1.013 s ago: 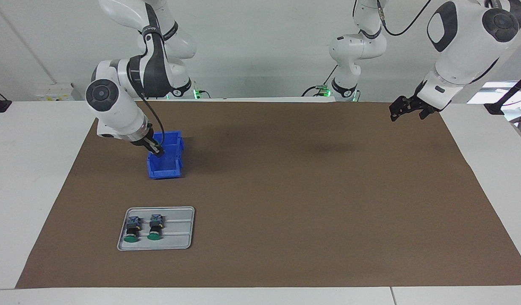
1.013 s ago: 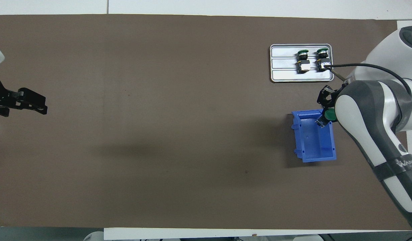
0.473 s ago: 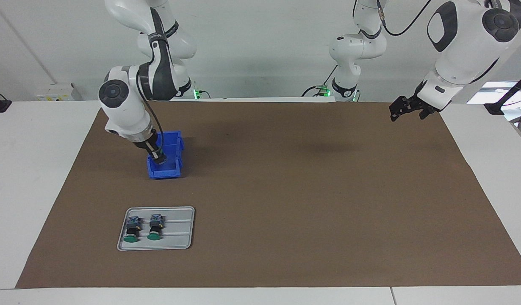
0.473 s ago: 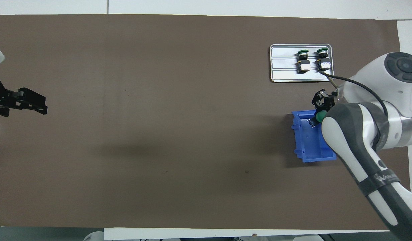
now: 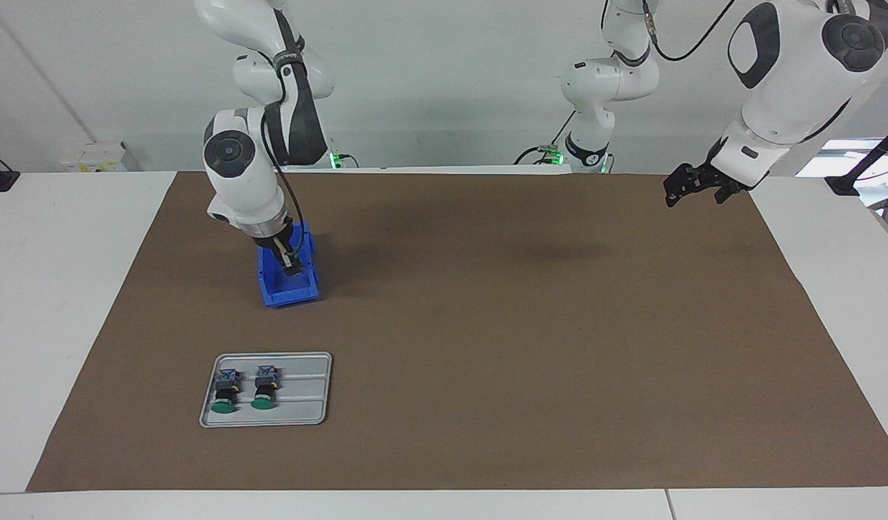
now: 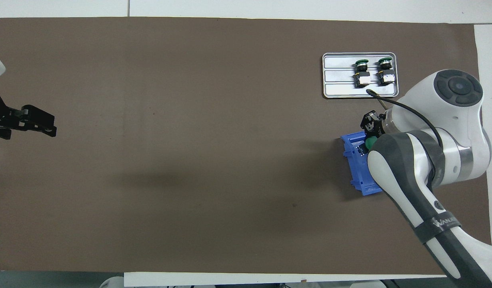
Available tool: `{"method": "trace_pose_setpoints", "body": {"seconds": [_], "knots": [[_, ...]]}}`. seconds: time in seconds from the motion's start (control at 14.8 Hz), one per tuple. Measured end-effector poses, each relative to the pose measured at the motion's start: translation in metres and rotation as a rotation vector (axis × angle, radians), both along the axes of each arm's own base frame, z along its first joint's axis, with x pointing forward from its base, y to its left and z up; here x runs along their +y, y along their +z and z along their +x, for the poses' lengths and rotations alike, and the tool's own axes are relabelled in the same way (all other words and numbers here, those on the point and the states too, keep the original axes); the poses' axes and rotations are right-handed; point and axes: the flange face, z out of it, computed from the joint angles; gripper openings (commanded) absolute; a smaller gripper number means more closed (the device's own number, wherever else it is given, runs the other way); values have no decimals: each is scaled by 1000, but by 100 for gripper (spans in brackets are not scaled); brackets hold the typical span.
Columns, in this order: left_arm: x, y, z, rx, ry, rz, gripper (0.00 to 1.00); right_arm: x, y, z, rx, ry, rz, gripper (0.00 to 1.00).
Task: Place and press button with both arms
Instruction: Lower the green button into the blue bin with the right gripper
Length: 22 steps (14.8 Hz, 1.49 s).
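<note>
A green-capped button is hanging in the closed fingers of the right gripper, just above the interior of a blue plastic bin; only its green cap is showing in the overhead view, at the edge of the arm's forearm. The right arm is reaching steeply down from its base at the robots' end of the table, its dark cable looping beside the wrist. The bin is sitting slightly skewed on the brown mat, toward the right arm's end of the table, with the gripper's fingertips inside its open top; whether they are touching the bin wall cannot be told.

Farther from the robots than the bin, a grey metal tray is lying flat on the mat, carrying two more buttons side by side, each lying on its side with its green cap pointing away from the robots and its blue-grey block toward them.

At the other end of the table, the left arm is waiting, its left gripper hanging with fingers spread apart and empty over the mat.
</note>
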Motion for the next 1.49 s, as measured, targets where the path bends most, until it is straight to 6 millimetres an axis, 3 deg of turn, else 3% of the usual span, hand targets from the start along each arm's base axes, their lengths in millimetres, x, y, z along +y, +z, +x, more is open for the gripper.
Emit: {"method": "trace_pose_setpoints", "body": {"seconds": [0.27, 0.95, 1.49], "knots": [[0, 0, 0, 0, 0, 0, 100, -15, -6, -4, 16, -5, 1, 10], [0, 0, 0, 0, 0, 0, 100, -18, -30, -32, 26, -5, -8, 13], [0, 0, 0, 0, 0, 0, 100, -20, -34, -34, 17, 2, -6, 40]]}}
